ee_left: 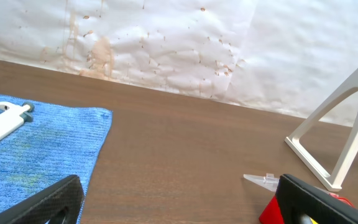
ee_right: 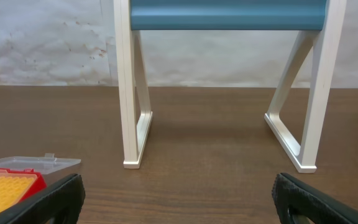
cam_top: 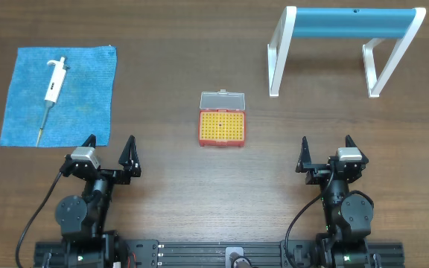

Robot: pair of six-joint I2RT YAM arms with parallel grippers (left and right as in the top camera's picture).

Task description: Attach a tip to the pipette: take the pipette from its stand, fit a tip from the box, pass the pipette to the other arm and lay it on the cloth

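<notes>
Risk assessment: the pipette (cam_top: 53,85) lay on the blue cloth (cam_top: 88,104) at the table's far left, with its head towards the far edge and its yellowish tip (cam_top: 40,135) pointing back towards the arms. The lay-down step appeared to be done. The tip ended close to the cloth's near edge, so a small roll or drag of the cloth could have carried it onto bare wood and contaminated it. The likeliest cause would be the left arm, since the left gripper (cam_top: 109,143) stood just beside the cloth's near right corner. A forward swing from there could catch the fabric. How firmly the tip was seated could not be judged, and a loose fit could let it drop on the next lift. The tip box (cam_top: 222,126) sat mid-table with its lid open, leaving the tips exposed.

Pose: both arms were folded back near their bases. Both the left gripper and the right gripper (cam_top: 326,143) had their jaws spread wide and held nothing. The right gripper faced the stand (cam_top: 348,26), well apart from it.
</notes>
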